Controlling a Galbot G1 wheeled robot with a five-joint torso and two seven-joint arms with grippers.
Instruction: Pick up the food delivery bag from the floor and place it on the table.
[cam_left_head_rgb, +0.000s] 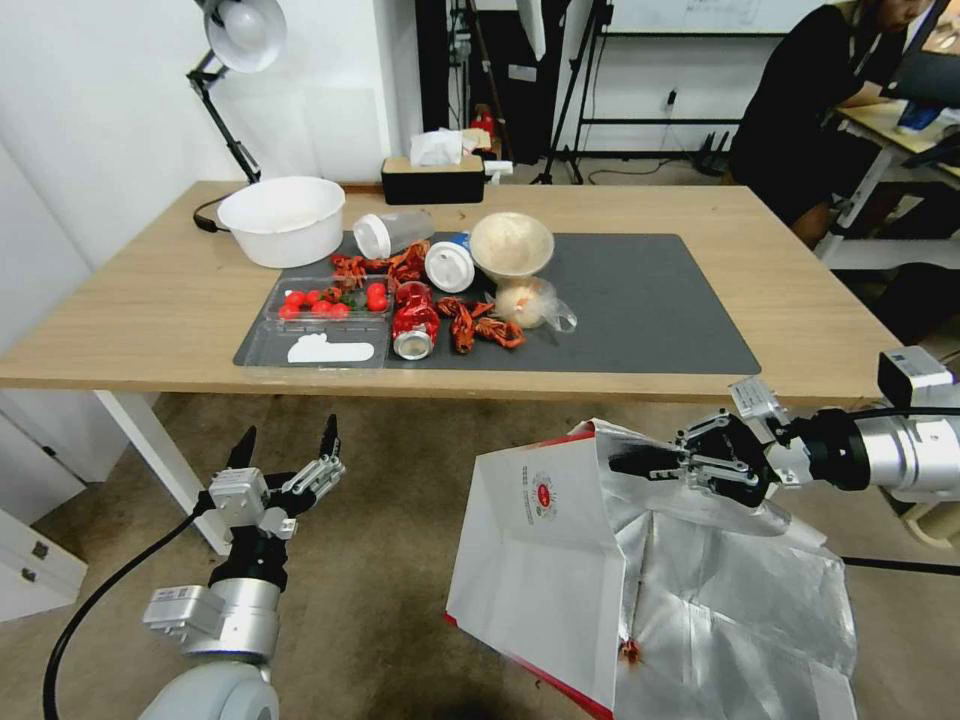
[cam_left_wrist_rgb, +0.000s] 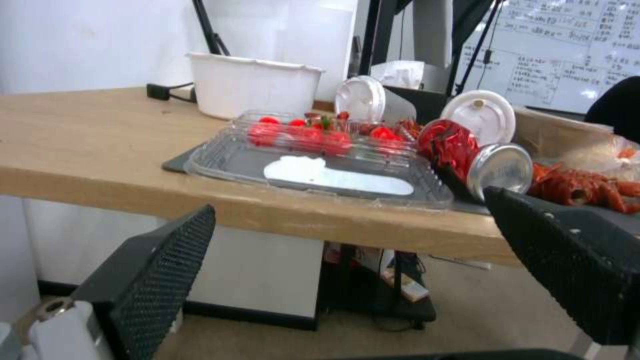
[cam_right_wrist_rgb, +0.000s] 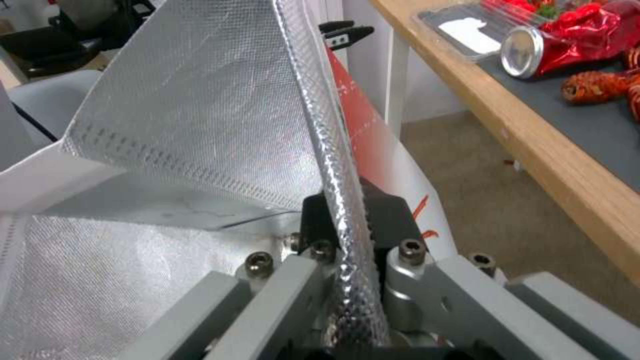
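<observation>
The food delivery bag (cam_left_head_rgb: 540, 560), white paper with a red edge, a small round red logo and crinkly silver foil lining, hangs tilted in front of the table's near edge. Its lower end runs past the bottom of the head view. My right gripper (cam_left_head_rgb: 632, 463) is shut on the bag's foil-lined top rim; the right wrist view has the foil rim (cam_right_wrist_rgb: 333, 165) pinched between the two black fingers of that gripper (cam_right_wrist_rgb: 353, 202). My left gripper (cam_left_head_rgb: 287, 440) is open and holds nothing, low at the left, just below the table (cam_left_head_rgb: 150, 310) edge above the beige floor (cam_left_head_rgb: 380, 560).
On the dark grey mat (cam_left_head_rgb: 650, 300) lie a white bowl (cam_left_head_rgb: 282, 218), a clear tray of cherry tomatoes (cam_left_head_rgb: 330, 300), a red can (cam_left_head_rgb: 414, 322), crayfish, tipped cups and a small clear bag. A white table leg (cam_left_head_rgb: 150, 440) stands by my left gripper. The mat's right half is bare.
</observation>
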